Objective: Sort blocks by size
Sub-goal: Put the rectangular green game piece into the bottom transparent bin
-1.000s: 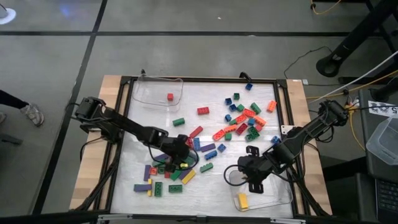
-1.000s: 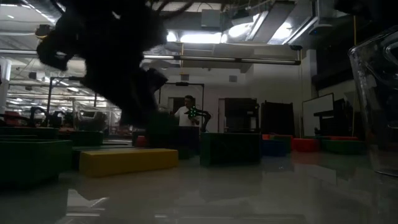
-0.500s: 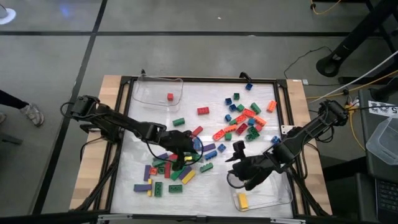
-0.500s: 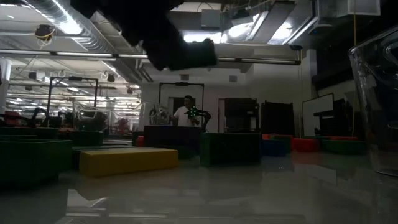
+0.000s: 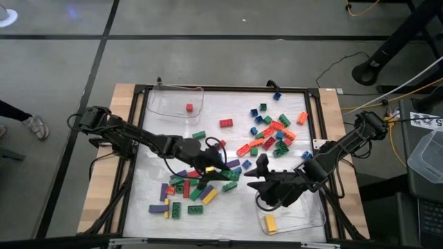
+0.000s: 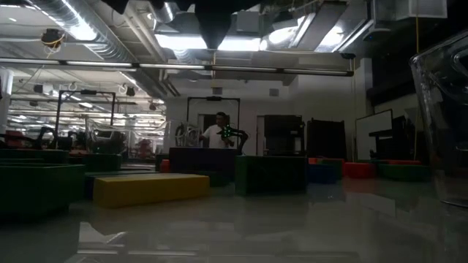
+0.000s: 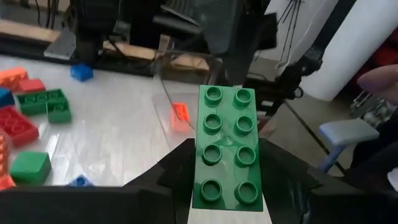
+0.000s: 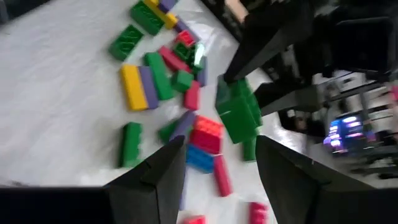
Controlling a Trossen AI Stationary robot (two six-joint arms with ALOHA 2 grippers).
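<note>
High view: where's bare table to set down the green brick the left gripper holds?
Bare table lies between the far clear tray and the near-left pile. The far-right cluster is crowded, and so is the middle, where the left gripper faces the right gripper.

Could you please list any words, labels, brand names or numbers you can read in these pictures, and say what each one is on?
None can be read.
White label beside the table's right edge: dark print, too small to read.
Green block held in the left gripper: only plain studs, no lettering visible.
</note>
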